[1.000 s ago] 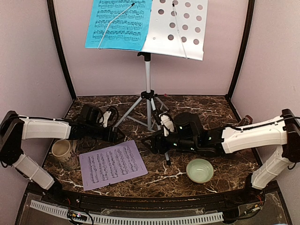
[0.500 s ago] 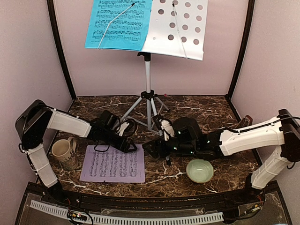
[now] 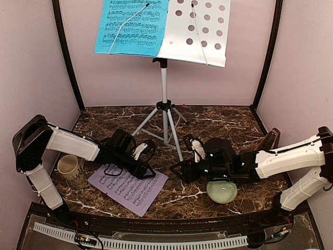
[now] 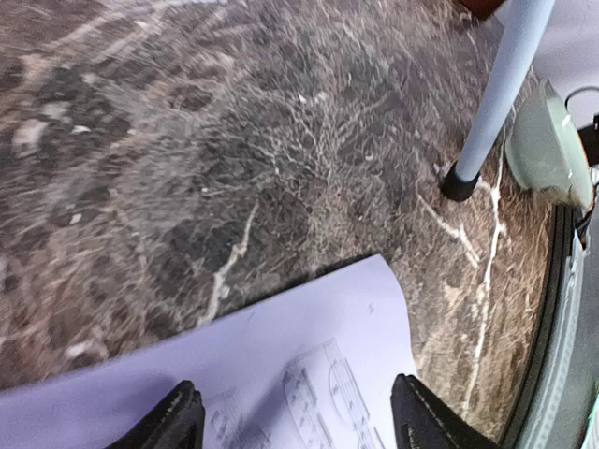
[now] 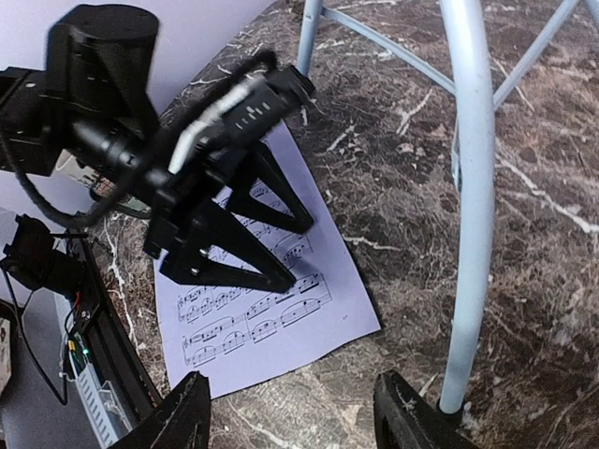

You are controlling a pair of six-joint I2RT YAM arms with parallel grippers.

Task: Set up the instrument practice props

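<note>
The silver-white music stand (image 3: 164, 99) stands at the back, and the blue music sheet (image 3: 132, 26) rests on the left half of its perforated desk (image 3: 200, 31). The lilac music sheet (image 3: 132, 194) lies flat on the table, turned askew. My left gripper (image 3: 148, 173) is open, with both fingertips down on the sheet's right part (image 5: 281, 318). My right gripper (image 3: 179, 171) hangs open and empty just right of the sheet, near a stand leg (image 5: 473, 187). The reddish-brown metronome (image 3: 270, 139) peeks out at the far right.
A beige mug (image 3: 67, 166) stands left of the lilac sheet. A pale green bowl (image 3: 222, 190) sits under my right forearm. The tripod legs (image 4: 496, 94) spread across the middle. A cable rail runs along the near edge.
My left gripper came onto the lilac sheet and turned it, swinging its right end towards the near edge. My right gripper drew back to the right, closing slightly.
</note>
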